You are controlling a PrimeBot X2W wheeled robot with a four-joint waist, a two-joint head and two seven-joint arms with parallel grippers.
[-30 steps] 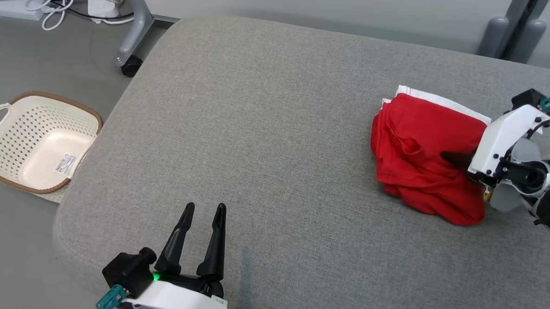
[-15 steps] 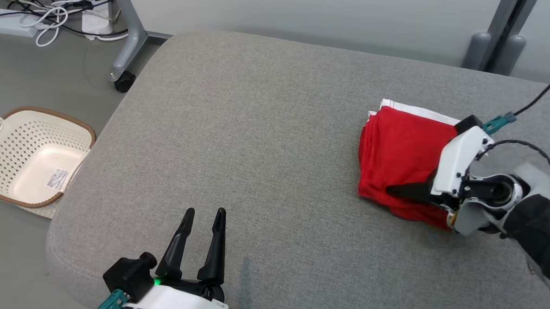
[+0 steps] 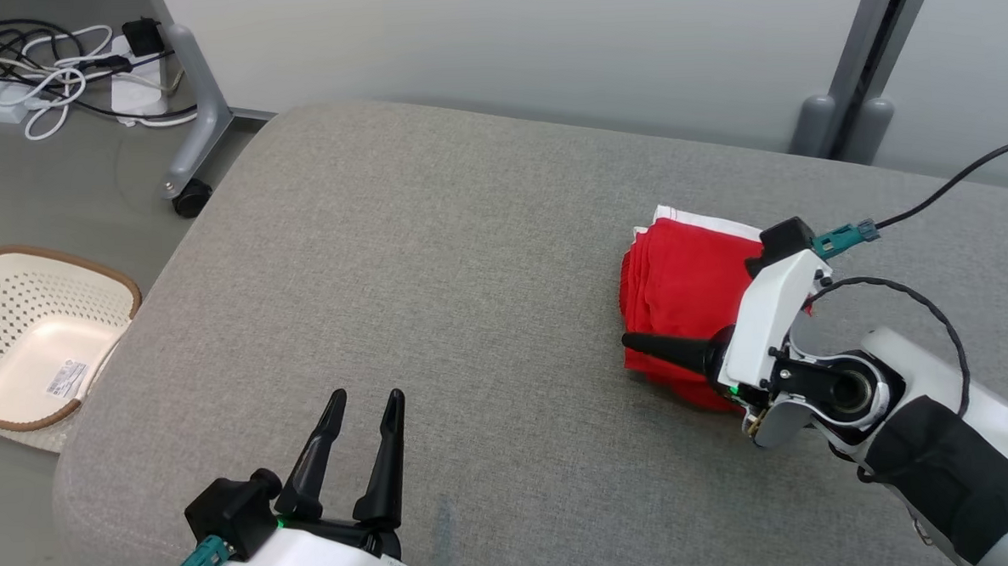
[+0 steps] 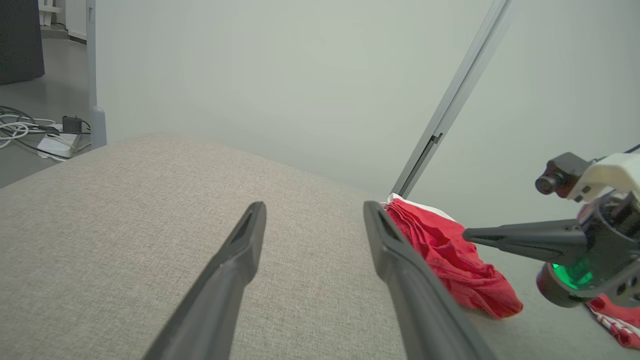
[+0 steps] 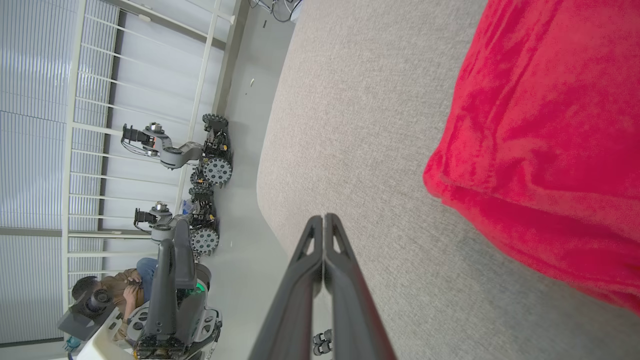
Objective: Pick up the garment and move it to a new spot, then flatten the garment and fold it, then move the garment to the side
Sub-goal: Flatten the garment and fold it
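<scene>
Folded laundry on a grey upholstered platform (image 3: 435,260): one red garment (image 3: 683,284), white trim showing along its far edge, lies in a compact stack toward the platform's right side. Two grippers are at work above it. The right gripper (image 3: 628,340) has its two dark fingers pressed flat together with nothing between them; they point leftward across the near corner of the stack. From that arm's own camera the shut fingers (image 5: 324,217) hang over bare fabric, the red cloth (image 5: 540,125) just off to one side, and whether they touch it cannot be told. The left gripper (image 3: 366,396) waits well apart at the platform's near edge, its two fingers spread wide and empty. One cream perforated basket (image 3: 69,264) with a brown rim sits on the floor off the left corner. Two wheeled robot arms (image 5: 175,155) stand parked by a railing in the background, near one seated person (image 5: 125,282).
</scene>
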